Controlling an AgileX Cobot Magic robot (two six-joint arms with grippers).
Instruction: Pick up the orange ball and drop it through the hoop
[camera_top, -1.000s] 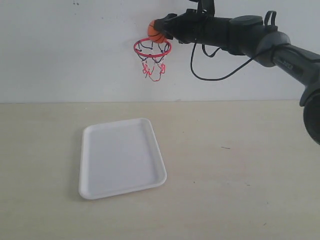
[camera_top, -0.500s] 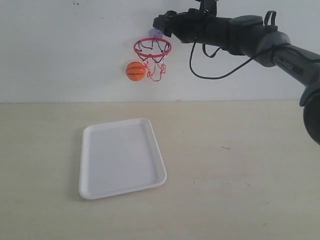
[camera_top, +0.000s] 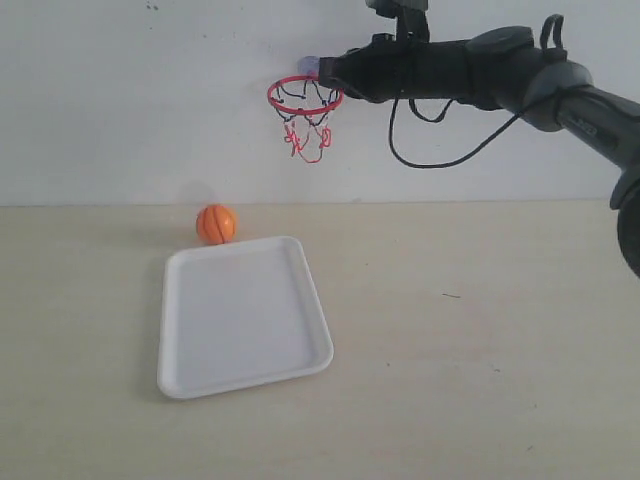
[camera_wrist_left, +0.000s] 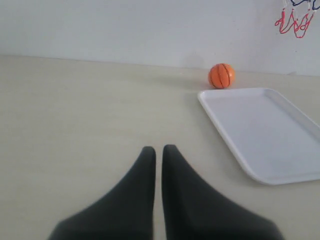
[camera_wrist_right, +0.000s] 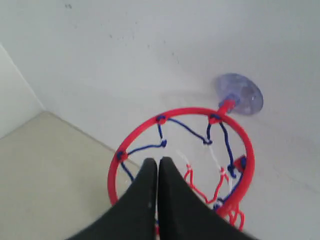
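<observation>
1. The orange ball (camera_top: 216, 224) was in the air beside the net half a second ago. It is now down at table level, far below and left of the hoop (camera_top: 304, 110)
2. The right gripper (camera_top: 338, 70) was out over the rim. It has moved down a little and now sits just beside the rim, near the suction cup (camera_top: 308, 66) on the wall (camera_top: 120, 100)
3. In the left wrist view the ball (camera_wrist_left: 221, 75) is just behind the far corner of the white tray (camera_wrist_left: 265, 130); I cannot tell whether the two touch
4. That view cuts off the hoop at the frame edge, so only the red strings at the bottom of the net (camera_wrist_left: 295, 20) and a few dark blue ones show
5. The left gripper (camera_wrist_left: 158, 150) is well above the table (camera_top: 480, 330), its jaws pressed together with nothing between them
6. In the exterior view the right gripper's dark fingers merge with the arm. In the right wrist view the right gripper (camera_wrist_right: 158, 162) is clenched and empty, covering the near side of the red rim (camera_wrist_right: 185, 111)
7. The white tray (camera_top: 245, 315) lies flat on the table with its bare floor showing, and the ball is outside it
</observation>
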